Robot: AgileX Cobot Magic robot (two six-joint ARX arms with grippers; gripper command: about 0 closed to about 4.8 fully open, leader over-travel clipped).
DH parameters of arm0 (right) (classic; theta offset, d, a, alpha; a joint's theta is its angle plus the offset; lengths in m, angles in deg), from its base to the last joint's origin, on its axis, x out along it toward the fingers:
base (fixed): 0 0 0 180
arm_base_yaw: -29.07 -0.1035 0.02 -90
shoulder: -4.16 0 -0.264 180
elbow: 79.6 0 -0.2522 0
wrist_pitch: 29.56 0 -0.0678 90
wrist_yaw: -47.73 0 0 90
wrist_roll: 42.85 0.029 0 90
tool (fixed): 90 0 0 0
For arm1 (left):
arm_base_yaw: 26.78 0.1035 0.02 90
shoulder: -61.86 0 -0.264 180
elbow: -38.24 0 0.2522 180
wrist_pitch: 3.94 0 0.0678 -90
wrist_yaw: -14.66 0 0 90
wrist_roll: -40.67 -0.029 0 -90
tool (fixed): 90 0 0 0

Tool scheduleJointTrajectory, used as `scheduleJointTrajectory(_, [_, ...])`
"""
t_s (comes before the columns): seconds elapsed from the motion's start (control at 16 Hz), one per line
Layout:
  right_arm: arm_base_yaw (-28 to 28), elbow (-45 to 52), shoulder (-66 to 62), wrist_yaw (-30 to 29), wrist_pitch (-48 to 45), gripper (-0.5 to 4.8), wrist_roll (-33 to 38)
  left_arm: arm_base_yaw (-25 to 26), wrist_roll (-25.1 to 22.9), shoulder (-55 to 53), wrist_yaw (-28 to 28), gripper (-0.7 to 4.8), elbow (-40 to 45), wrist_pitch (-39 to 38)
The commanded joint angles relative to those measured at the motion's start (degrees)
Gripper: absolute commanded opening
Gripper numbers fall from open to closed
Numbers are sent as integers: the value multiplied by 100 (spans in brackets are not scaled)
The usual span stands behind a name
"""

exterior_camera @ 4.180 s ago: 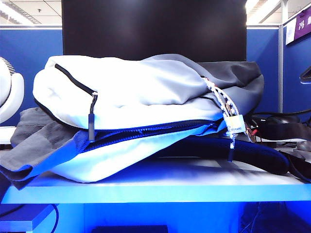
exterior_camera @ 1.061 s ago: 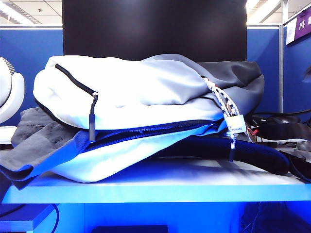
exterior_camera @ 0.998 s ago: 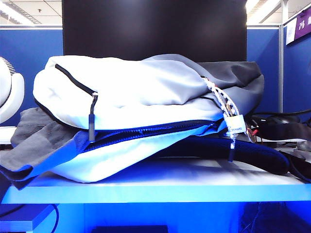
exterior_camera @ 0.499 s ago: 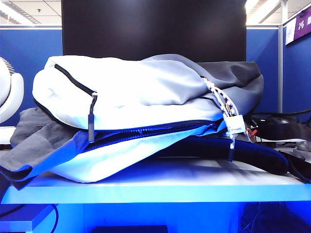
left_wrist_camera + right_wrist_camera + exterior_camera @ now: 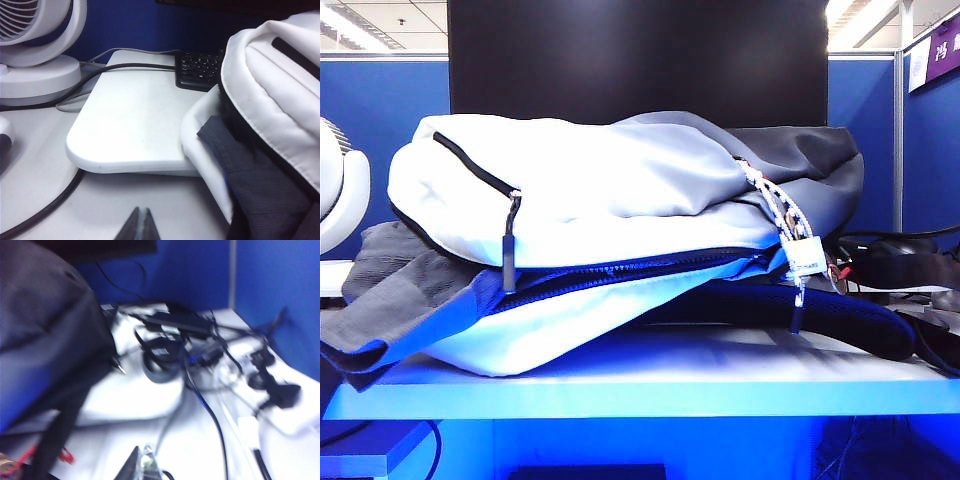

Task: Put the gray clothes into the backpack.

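Note:
The backpack (image 5: 590, 190) lies on its side on the table, light gray-white with a dark gray end at the right. Its long zipper stands open along the front. The gray clothes (image 5: 390, 290) bulge out of the backpack's left end, wrinkled and partly inside. In the left wrist view the clothes (image 5: 250, 180) sit in the mouth of the backpack (image 5: 275, 85). My left gripper (image 5: 141, 225) is nearly shut, low over the table beside that mouth. My right gripper (image 5: 142, 465) is shut and empty near the backpack's dark end (image 5: 45, 325); that view is blurred. Neither gripper shows in the exterior view.
A white fan (image 5: 35, 50), a white board (image 5: 130, 125), a black keyboard (image 5: 200, 70) and a black cable (image 5: 45, 210) lie by the left gripper. Tangled cables and plugs (image 5: 200, 350) crowd the right side. Black straps (image 5: 800, 310) and a braided cord with tag (image 5: 790, 225) hang from the backpack.
A dark shape at the exterior view's right edge has drawn out of sight. The backpack and the gray clothes have not moved.

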Motion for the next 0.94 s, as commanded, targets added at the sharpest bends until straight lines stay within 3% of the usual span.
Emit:
scheduleJointTrajectory(0.06, [-9,24,9,-304,-160,-5,-245,0,-15,15,-17,-3,0,39])
scheduleJointTrajectory(0.94, [0,22,9,-299,52,-5,-240,0,-15,15,-17,-3,0,39])
